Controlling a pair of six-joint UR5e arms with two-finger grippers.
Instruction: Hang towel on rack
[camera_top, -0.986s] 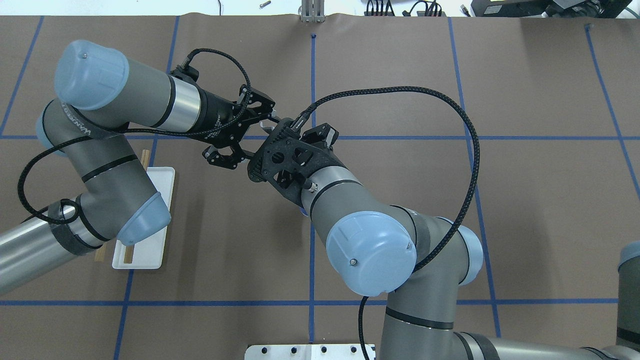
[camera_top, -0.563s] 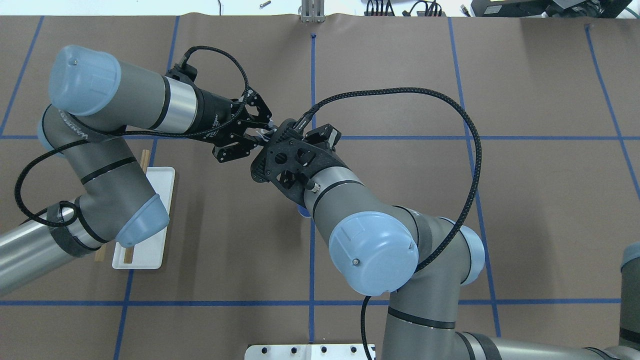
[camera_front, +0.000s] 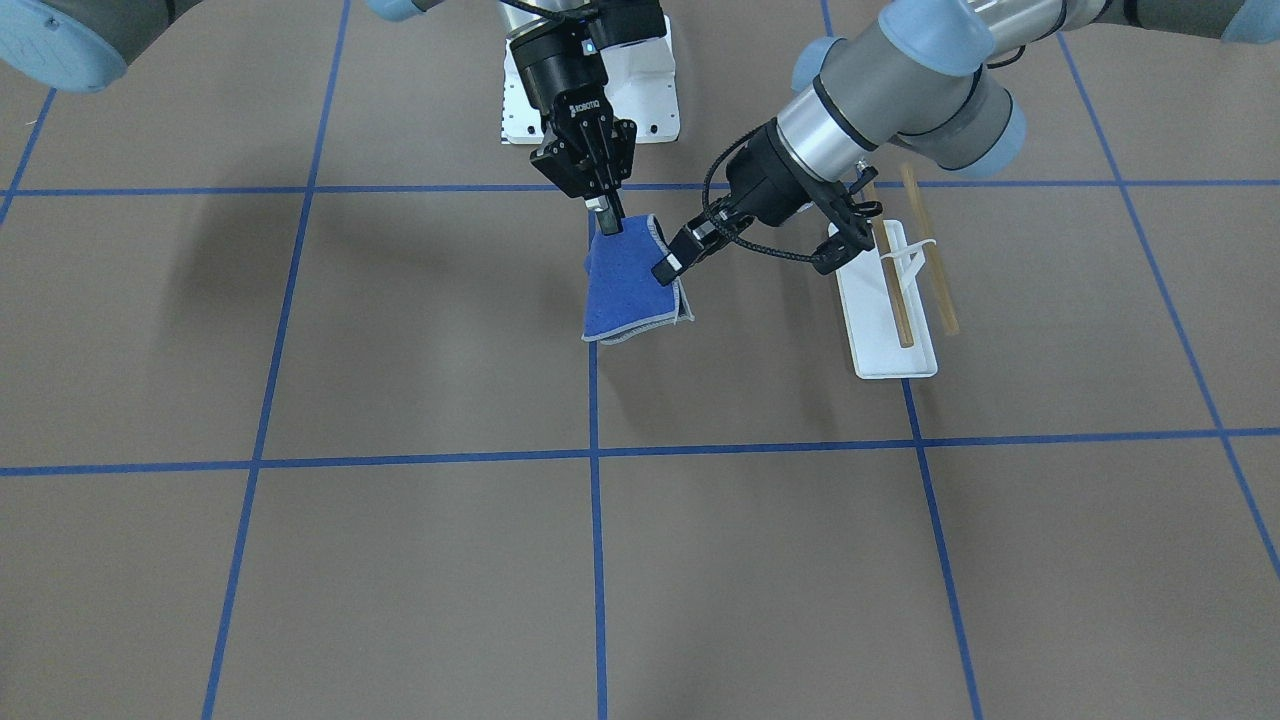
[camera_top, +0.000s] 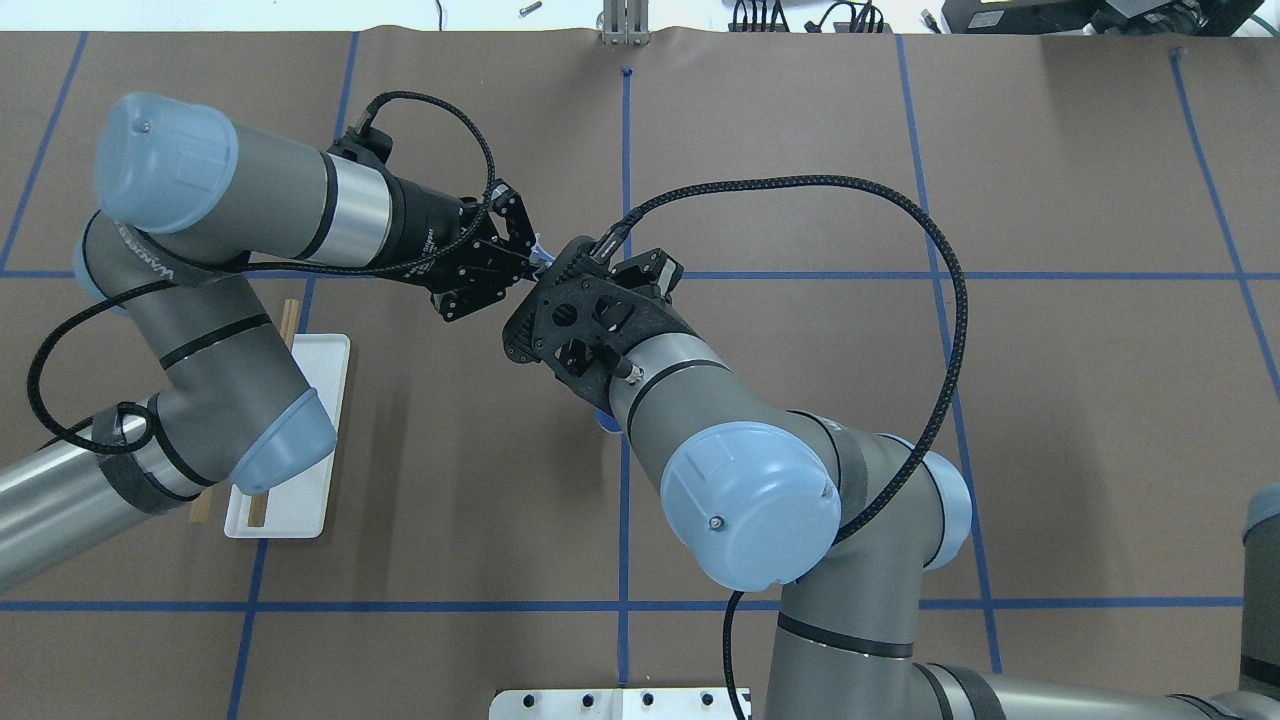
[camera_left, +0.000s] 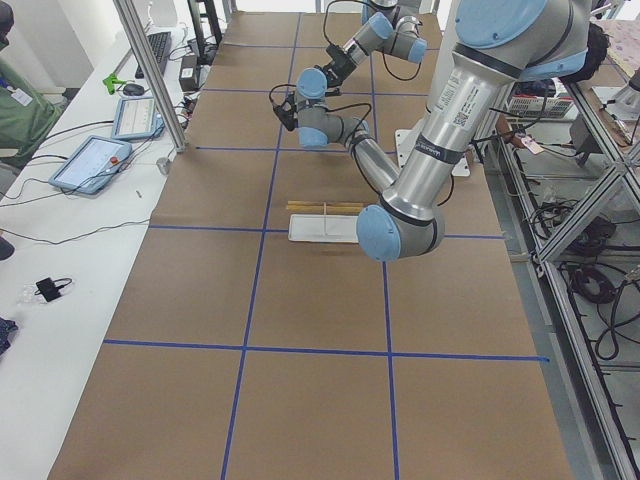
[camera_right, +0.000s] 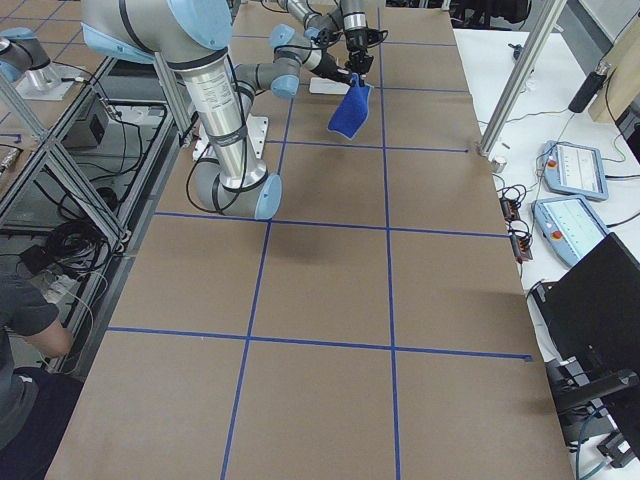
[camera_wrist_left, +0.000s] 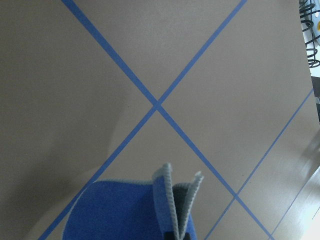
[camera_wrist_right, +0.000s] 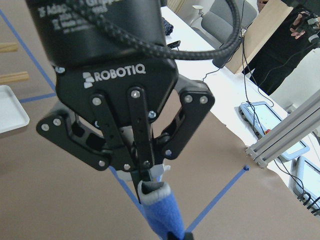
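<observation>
Towel (camera_front: 625, 290): royal blue with a light grey stitched border.

Rack (camera_front: 890, 358), at 3 o'clock from the towel in the front-facing view: white base, white upright, light-brown wooden dowels.

Table (camera_front: 400, 560): brown covering with blue tape lines in a square grid.

Left gripper (camera_front: 666, 267) and right gripper (camera_front: 608, 220): black, each with white ROBOTIQ lettering.

Left arm (camera_top: 270, 190) and right arm (camera_top: 700, 400): grey tubes, pale blue joint caps, silver wrist rings.

Cables (camera_top: 940, 300): black, braided.

The left arm (camera_top: 250, 200) and right arm (camera_top: 800, 470) are grey tubes with rounded pale-blue joint caps (camera_top: 165, 150), each with one small screw (camera_top: 147, 126). The left gripper (camera_wrist_right: 146, 179) is black, marked ROBOTIQ in white. Behind it sit a silver ring (camera_top: 360, 210) and a looping braided black cable (camera_top: 440, 105).
</observation>
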